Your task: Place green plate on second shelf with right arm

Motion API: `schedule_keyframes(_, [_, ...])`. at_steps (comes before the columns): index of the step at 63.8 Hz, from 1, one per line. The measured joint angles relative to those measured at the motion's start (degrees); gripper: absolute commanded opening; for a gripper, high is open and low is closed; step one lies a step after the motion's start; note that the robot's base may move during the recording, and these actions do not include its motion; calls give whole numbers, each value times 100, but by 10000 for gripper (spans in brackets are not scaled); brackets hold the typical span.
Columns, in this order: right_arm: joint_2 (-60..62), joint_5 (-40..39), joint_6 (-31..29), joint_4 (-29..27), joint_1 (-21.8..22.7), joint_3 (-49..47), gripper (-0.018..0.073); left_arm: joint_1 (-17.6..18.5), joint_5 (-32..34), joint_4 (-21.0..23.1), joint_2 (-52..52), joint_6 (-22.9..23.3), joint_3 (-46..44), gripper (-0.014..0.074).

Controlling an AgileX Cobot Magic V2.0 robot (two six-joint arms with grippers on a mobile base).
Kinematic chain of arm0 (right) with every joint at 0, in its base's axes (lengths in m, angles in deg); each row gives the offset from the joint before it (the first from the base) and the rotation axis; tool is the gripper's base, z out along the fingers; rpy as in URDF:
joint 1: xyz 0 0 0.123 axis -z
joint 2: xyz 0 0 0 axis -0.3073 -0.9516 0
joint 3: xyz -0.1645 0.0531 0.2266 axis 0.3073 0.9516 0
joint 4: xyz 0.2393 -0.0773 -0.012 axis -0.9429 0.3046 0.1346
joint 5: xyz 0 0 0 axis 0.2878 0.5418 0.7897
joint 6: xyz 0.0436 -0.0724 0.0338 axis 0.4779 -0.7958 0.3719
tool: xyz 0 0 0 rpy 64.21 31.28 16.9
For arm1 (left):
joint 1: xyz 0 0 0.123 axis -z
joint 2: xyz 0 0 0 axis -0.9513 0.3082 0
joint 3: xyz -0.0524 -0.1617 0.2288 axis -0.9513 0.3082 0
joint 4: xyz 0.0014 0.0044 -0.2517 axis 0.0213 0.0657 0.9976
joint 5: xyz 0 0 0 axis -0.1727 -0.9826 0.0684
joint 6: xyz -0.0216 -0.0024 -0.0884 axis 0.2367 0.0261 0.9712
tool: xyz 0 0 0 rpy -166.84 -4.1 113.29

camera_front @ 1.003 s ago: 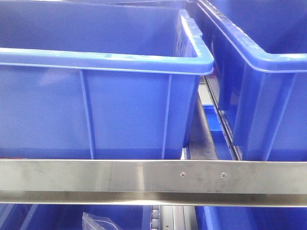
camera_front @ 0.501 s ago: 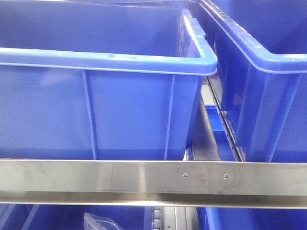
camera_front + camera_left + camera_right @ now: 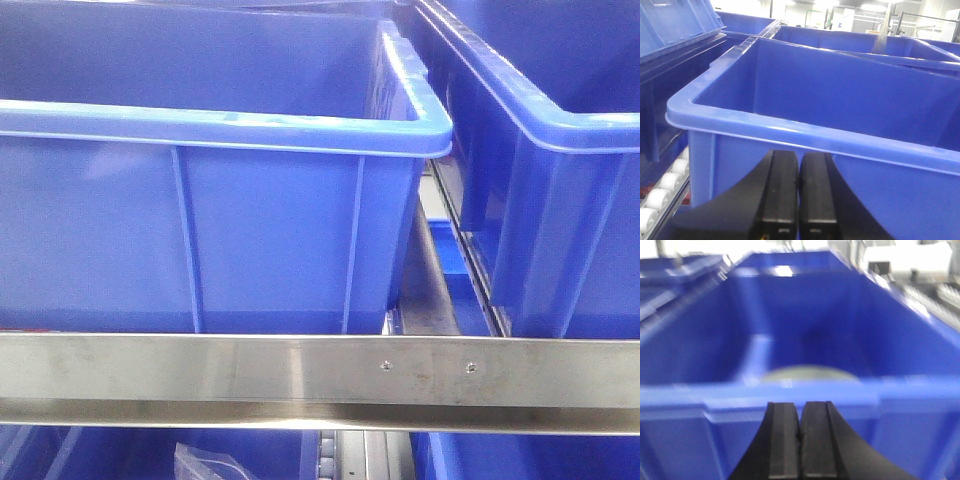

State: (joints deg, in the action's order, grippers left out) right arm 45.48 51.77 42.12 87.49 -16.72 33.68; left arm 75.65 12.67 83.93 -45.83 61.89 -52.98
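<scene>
where it shows, the green plate (image 3: 807,374) looks pale, blurred.

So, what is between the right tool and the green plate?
In the right wrist view, the near wall of the blue bin stands between the shut right tool and the green plate lying inside.

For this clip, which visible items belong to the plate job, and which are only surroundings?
Job items:
- green plate, pale sliver inside a blue bin, blurred
- right gripper, shut, empty, outside the bin

Surroundings:
- left gripper, shut
- left-hand blue bin
- steel shelf rail
- white rollers
- clear plastic bag below
</scene>
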Motion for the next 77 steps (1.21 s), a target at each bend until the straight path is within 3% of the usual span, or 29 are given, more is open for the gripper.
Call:
schedule_keyframes(8, [0,619,-2329,-2332,0,0,47,0,0,0,0,0,0,130])
schedule_keyframes(12, [0,789,-3133,-2984,0,0,47,0,0,0,0,0,0,130])
schedule_keyframes(17, [0,852,-3594,-3465,0,0,47,0,0,0,0,0,0,130])
schedule_keyframes(32, [0,866,-3910,-3684,0,0,47,0,0,0,0,0,0,130])
schedule_keyframes(52, [0,839,-3922,-3705,-252,0,47,0,0,0,0,0,0,130])
schedule_keyframes(77, [0,806,-3922,-3705,-261,0,47,0,0,0,0,0,0,130])
